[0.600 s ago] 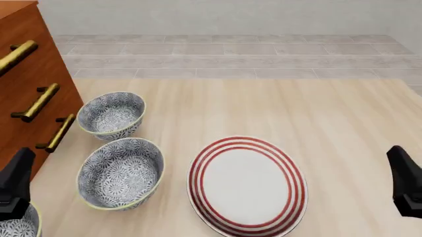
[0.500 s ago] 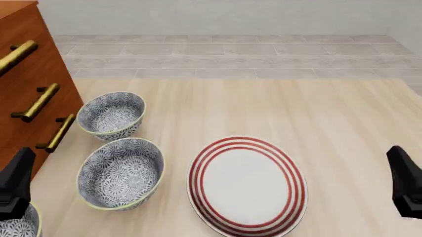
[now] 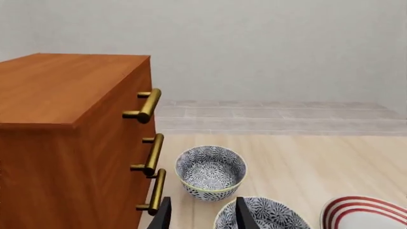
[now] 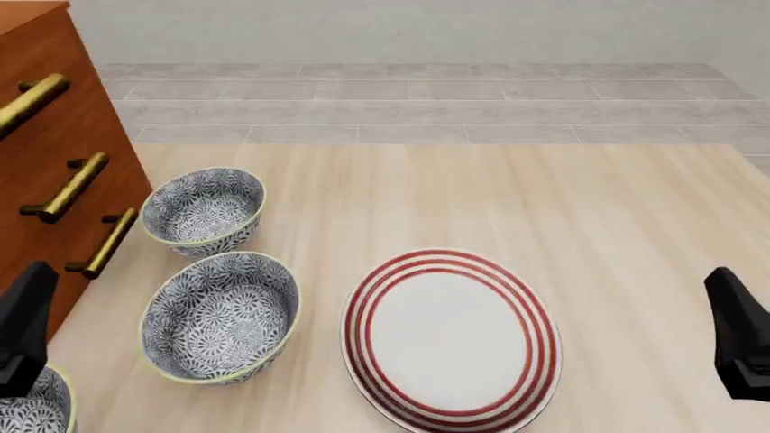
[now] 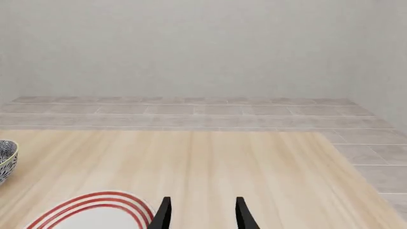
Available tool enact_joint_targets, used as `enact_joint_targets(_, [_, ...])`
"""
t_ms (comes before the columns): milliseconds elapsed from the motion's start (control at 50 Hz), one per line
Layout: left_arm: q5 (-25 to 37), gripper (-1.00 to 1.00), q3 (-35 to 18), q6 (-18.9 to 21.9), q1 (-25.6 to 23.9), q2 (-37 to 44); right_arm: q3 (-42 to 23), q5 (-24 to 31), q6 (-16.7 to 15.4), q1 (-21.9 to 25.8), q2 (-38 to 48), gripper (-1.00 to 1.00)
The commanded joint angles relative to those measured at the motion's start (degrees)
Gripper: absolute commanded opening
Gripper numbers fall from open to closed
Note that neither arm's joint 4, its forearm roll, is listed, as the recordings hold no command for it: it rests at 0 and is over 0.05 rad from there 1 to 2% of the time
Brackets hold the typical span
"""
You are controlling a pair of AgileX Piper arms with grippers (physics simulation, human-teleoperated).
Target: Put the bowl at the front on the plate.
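- The round deep blue-and-white floral bowl with a pale yellow rim (image 4: pixel 31 410) is sitting at the near-left corner of the desk, mostly cut off by the front view's edge, so its exact footing is hard to judge.
- The left claw (image 4: pixel 24 329) is hanging right over that bowl's far rim, so the left arm is the nearer one; the right claw (image 4: pixel 740 334) is waiting well apart at the far right.
- Both claws are showing parted fingers gripping nothing in the wrist views.
- The large white plate with red rings (image 4: pixel 452 338) is lying to the right, past a like bowl (image 4: pixel 219 316).
- The pale wooden desk (image 4: pixel 506 198) is offering open room beyond the plate.
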Motion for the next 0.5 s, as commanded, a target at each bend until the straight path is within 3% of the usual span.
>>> enact_joint_targets(20, [1.95,1.00,-1.83,0.62,-0.43,0.03,0.32,-0.51,-0.12,0.02,0.19,1.00])
enact_joint_targets(500, [17.90,1.00,-17.59,5.24,0.39,4.92,0.41,-1.82,0.30,0.07,1.85,1.00])
